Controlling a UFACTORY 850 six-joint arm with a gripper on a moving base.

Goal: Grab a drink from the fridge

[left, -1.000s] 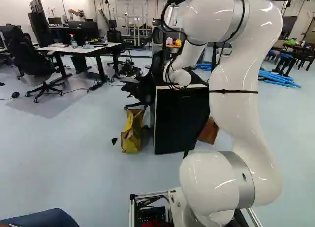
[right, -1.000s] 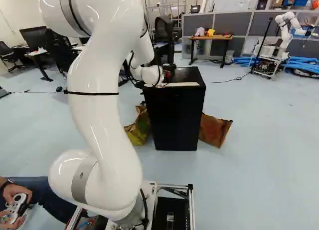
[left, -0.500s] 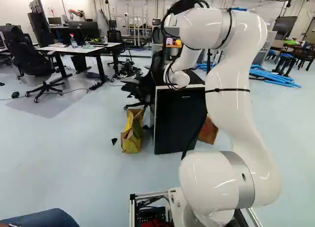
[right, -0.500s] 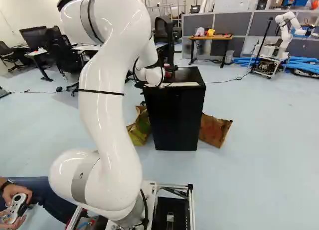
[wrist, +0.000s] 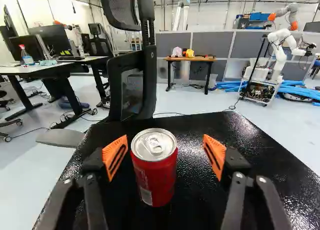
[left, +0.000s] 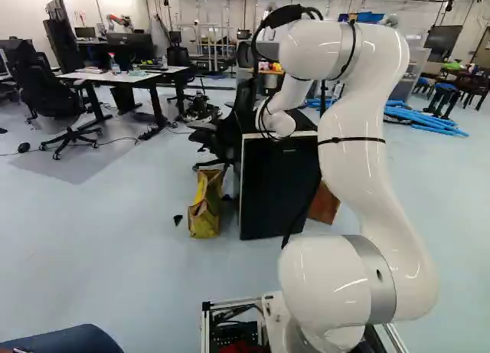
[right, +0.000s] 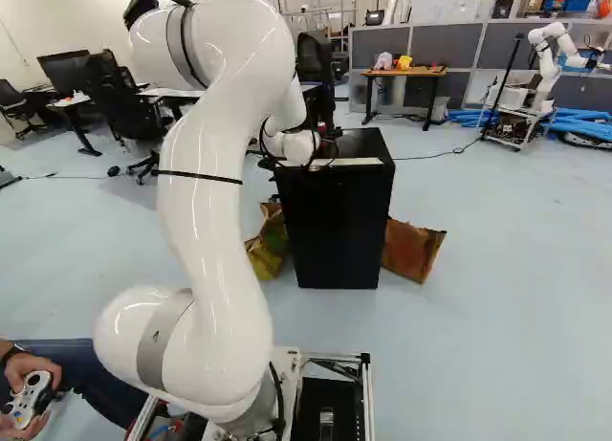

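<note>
Drink can (wrist: 156,180) pickup: I am judging that I am on the grasping step, with the lift waiting after it.
Fridge (right: 335,221): its black top is serving as the drink's stand, so I am leaving the door out of my plan.
White arm (right: 206,211): I am reaching forward with it to the fridge top.
Office chair (wrist: 149,80): it is standing just beyond the fridge, its armrest (wrist: 60,137) showing alongside.
Tool (wrist: 165,146): I am holding it wide, its fingers standing well spread and gripping nothing.
Red can: it is standing upright on the fridge top between my fingers, a gap showing on each side, the narrower one towards the armrest.
Orange pads (wrist: 115,156): the next move is calling for centring them, checking their depth and height, then closing evenly until both are bearing on the can; closing off-centre is risking a sideways shove or a tip.
Ring-pull (wrist: 156,149): it is facing up, clear of both pads.
</note>
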